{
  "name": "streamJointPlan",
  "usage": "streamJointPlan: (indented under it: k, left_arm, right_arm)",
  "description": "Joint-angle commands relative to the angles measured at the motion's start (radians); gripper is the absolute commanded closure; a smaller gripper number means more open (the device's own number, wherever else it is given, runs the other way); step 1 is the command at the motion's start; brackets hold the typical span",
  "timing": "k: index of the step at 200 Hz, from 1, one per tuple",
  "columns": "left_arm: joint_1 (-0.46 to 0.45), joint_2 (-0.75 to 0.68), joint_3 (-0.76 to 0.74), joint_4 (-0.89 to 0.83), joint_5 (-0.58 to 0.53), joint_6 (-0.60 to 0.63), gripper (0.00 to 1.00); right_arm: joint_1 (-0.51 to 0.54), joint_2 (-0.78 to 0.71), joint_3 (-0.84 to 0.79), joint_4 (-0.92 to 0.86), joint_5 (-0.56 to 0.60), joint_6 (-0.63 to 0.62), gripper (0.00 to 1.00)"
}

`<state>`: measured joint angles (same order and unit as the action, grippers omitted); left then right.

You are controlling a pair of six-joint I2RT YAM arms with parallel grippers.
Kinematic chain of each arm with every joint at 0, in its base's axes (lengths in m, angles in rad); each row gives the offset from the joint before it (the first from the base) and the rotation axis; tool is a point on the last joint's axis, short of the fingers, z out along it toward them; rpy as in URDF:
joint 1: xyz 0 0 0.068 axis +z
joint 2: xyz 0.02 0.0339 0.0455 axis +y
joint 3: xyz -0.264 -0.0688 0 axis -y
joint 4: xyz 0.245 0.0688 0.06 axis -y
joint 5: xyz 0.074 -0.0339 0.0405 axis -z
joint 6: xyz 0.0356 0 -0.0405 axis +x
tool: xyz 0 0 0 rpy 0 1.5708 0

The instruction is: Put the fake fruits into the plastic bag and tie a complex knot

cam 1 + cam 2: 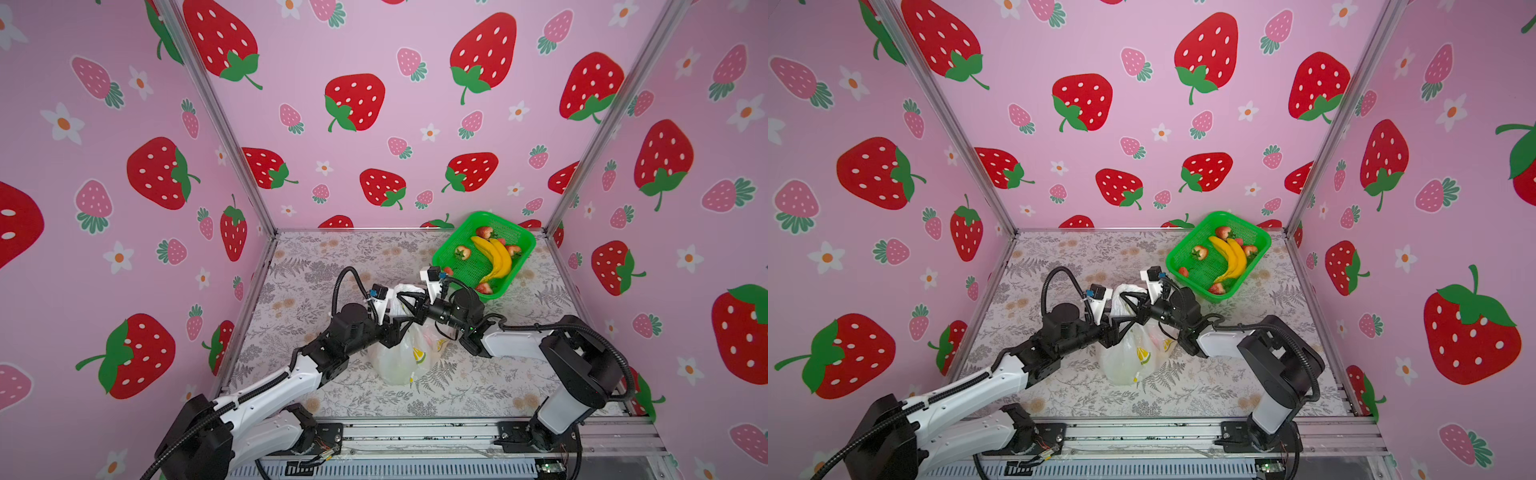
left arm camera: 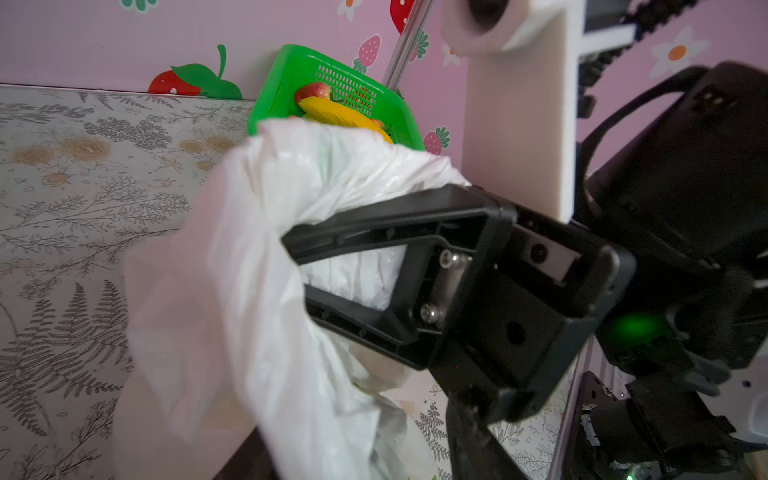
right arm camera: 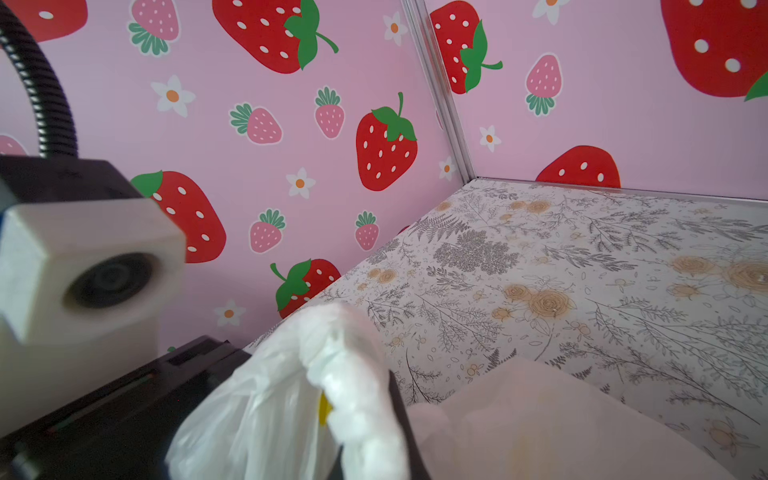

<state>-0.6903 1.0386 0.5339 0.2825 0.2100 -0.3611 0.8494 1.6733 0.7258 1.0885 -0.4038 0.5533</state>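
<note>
Both black grippers met above the thin white lemon-printed plastic bag: right gripper clamped its handle, left gripper parted beside it. Knot unfinished; bananas remained in the green mesh basket beyond.

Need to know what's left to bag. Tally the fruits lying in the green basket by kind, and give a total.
strawberries: 6, one of them mostly hidden behind the bananas
bananas: 2, joined in one bunch
Total: 8
</note>
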Motion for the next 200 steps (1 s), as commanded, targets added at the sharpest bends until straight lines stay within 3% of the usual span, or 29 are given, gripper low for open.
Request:
streamJointPlan:
  k: [1, 36, 68, 80, 98, 112, 162, 200]
  left_arm:
    - [0.010, -0.080, -0.011, -0.033, 0.042, -0.023, 0.34]
    - [0.068, -0.239, -0.061, -0.102, 0.035, -0.043, 0.22]
    - [0.078, -0.362, -0.067, -0.175, -0.066, -0.081, 0.18]
    - [0.084, -0.389, -0.063, -0.215, -0.166, -0.094, 0.18]
    - [0.103, -0.392, -0.061, -0.258, -0.277, -0.122, 0.26]
    - [0.120, -0.370, -0.059, -0.260, -0.301, -0.136, 0.36]
    - [0.116, -0.197, -0.024, -0.168, -0.112, -0.109, 0.59]
    - [0.018, -0.115, -0.033, 0.007, -0.079, -0.146, 0.60]
  right_arm:
    - [-0.002, 0.025, 0.044, 0.035, -0.077, -0.005, 1.00]
    - [-0.035, 0.027, 0.074, -0.022, -0.168, -0.078, 1.00]
    - [-0.079, 0.030, 0.105, -0.071, -0.303, -0.133, 1.00]
    - [-0.093, 0.028, 0.112, -0.083, -0.344, -0.144, 1.00]
    - [-0.101, 0.027, 0.125, -0.113, -0.376, -0.170, 1.00]
    - [-0.102, 0.030, 0.135, -0.140, -0.385, -0.181, 1.00]
    - [-0.102, 0.035, 0.144, -0.133, -0.389, -0.165, 1.00]
    - [-0.124, 0.031, 0.140, -0.139, -0.448, -0.122, 1.00]
